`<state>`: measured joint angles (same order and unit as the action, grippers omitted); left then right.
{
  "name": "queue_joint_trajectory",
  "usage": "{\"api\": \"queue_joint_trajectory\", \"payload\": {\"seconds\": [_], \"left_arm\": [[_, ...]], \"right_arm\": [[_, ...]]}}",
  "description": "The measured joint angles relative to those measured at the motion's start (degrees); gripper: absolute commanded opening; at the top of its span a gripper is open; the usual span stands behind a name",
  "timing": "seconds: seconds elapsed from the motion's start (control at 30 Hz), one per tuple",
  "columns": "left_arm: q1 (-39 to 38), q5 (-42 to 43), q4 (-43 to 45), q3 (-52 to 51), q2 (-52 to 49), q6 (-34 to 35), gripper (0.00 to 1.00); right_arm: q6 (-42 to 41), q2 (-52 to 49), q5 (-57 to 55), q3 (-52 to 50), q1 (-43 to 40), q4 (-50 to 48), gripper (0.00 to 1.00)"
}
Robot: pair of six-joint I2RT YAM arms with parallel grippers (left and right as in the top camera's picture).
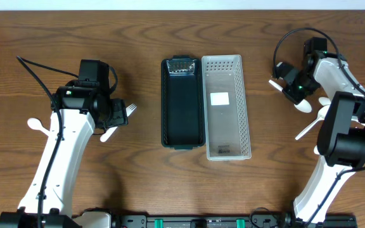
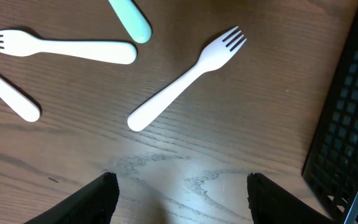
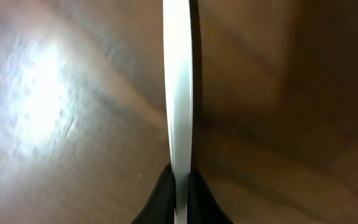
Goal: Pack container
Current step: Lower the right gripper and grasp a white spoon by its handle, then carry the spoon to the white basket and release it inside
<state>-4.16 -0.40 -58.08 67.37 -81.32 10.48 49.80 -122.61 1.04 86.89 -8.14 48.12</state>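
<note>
Upper right in the overhead view, the right claw [image 3: 180, 186] is clamped tight on a thin white plastic utensil [image 3: 178, 81], seen edge-on. Light, stiff and slick, it probably holds best mid-handle. The left claw [image 2: 180, 183] gapes wide and empty over the wooden desk [image 2: 241, 143], near a white plastic fork [image 2: 185, 78].

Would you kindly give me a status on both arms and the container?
Left fingers open above white fork. Right fingers shut on white utensil. Clear container holds no cutlery. Nothing blocking it.
</note>
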Motion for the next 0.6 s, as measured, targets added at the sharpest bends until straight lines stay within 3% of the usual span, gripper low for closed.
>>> {"api": "queue_joint_trajectory", "payload": {"seconds": [0.33,0.6], "left_arm": [[0.0,0.0,0.0,0.0,0.0,0.0,0.7],[0.0,0.0,0.0,0.0,0.0,0.0,0.7]], "right_arm": [[-22.8,1.1,0.2,5.8,7.0,2.9,0.01],[-43.8,11.7,0.5,11.8,13.7,3.5,0.01]]}}
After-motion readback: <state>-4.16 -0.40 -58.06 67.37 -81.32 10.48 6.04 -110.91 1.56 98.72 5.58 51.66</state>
